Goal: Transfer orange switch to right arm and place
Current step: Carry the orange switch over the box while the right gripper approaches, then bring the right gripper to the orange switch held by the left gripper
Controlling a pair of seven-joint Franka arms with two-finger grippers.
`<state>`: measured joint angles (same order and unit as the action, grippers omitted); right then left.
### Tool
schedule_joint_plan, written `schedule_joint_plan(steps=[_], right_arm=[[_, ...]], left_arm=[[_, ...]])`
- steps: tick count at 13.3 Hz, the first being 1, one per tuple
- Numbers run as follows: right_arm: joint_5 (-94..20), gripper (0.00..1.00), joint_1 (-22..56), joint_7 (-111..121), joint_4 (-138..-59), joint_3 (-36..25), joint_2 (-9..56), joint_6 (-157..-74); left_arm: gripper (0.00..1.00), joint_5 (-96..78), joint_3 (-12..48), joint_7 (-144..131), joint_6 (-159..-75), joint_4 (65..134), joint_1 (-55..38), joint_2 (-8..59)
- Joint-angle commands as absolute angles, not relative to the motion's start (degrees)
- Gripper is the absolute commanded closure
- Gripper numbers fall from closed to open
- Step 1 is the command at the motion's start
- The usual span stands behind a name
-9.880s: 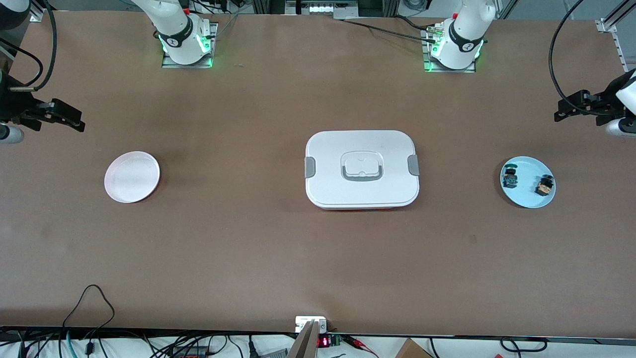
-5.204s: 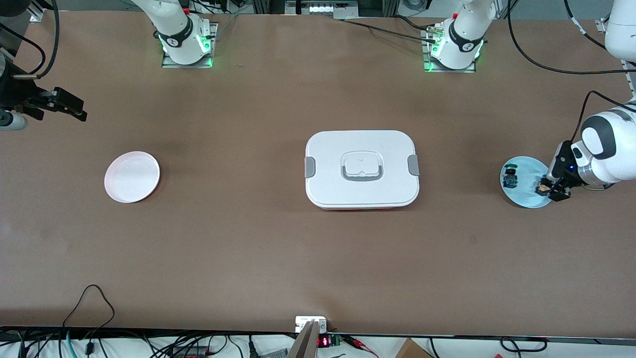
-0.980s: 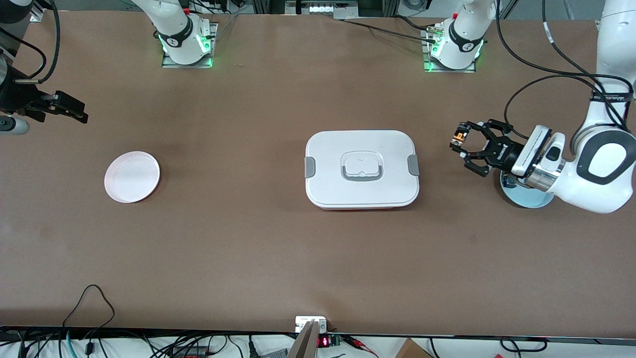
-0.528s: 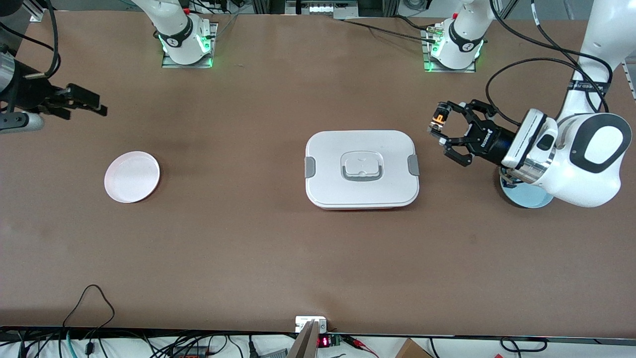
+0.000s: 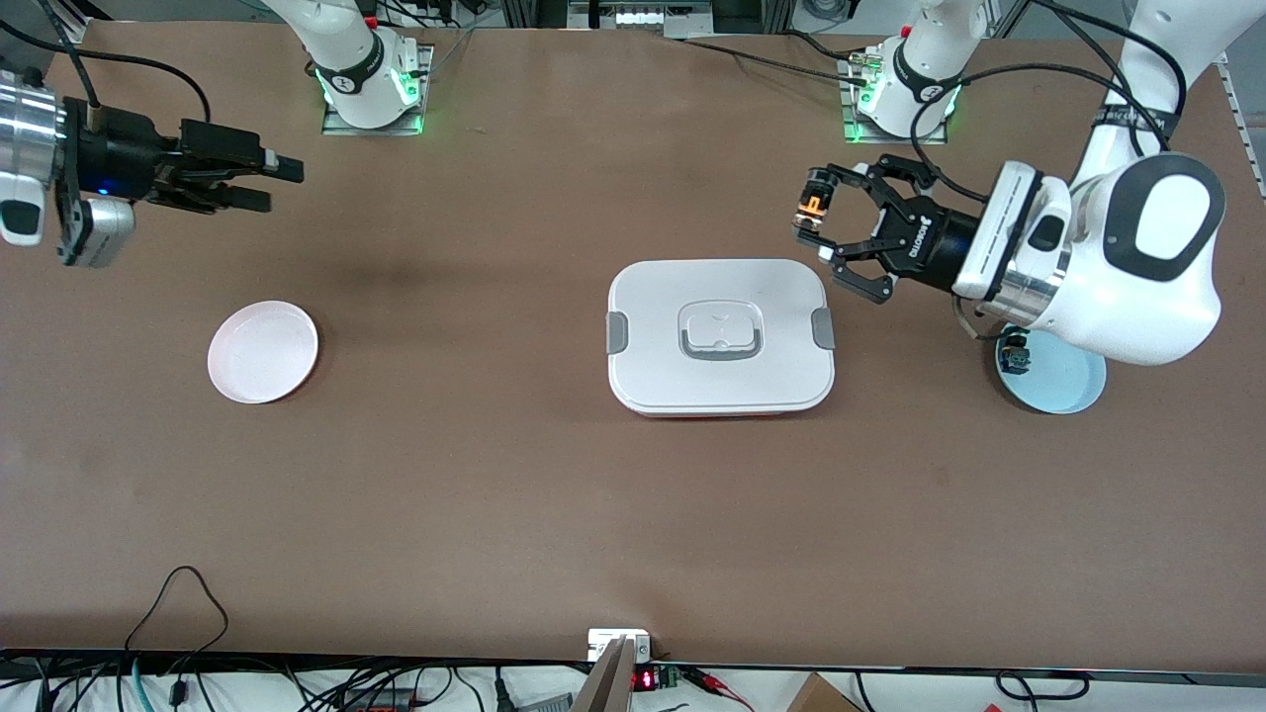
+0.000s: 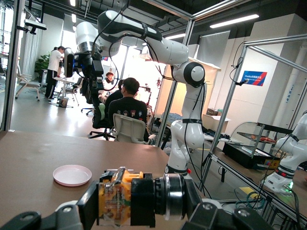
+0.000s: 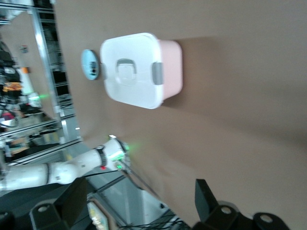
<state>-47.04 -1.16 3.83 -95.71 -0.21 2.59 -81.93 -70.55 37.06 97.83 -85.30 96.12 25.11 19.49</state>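
Orange switch [image 5: 813, 207] (round black cap) in left gripper [image 5: 817, 222]

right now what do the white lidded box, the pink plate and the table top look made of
White lidded box: likely plastic, a smooth matte lid with grey side clips and a moulded handle; the right wrist view shows a pink base.
Pink plate: probably plastic or melamine, with an even colour and a soft sheen.
Table top: brown and matte, perhaps a mat or laminate; unclear.

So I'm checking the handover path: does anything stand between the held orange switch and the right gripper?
Nothing visible does. The left gripper holds the orange switch in the air just past the white lidded box's corner; the box sits low on the table. The right gripper, open, hangs over bare table near the pink plate.
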Motion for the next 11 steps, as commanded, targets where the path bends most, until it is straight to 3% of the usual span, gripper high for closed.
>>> schedule_joint_plan(steps=[1, 4, 6, 11], right_arm=[[-53.16, 0.00, -0.53, 3.08, -94.57, 0.09, 6.58, -81.65], [-65.07, 0.00, 0.18, 3.08, -95.01, 0.09, 10.89, -81.57], [-73.61, 0.00, 2.53, 1.94, -97.72, 0.09, 11.60, -85.84], [-88.05, 0.00, 7.90, -2.29, -103.97, 0.09, 11.78, -94.56]], left_arm=[[1.00, -72.86, 40.15, 95.80, -90.42, 98.70, 25.75, 16.52], [1.00, -76.10, 43.94, 95.63, -97.54, 100.46, 25.66, 16.44], [1.00, -76.72, 46.04, 95.27, -100.27, 100.81, 25.84, 16.44], [1.00, -76.82, 46.93, 94.48, -101.51, 100.81, 25.93, 16.44]])
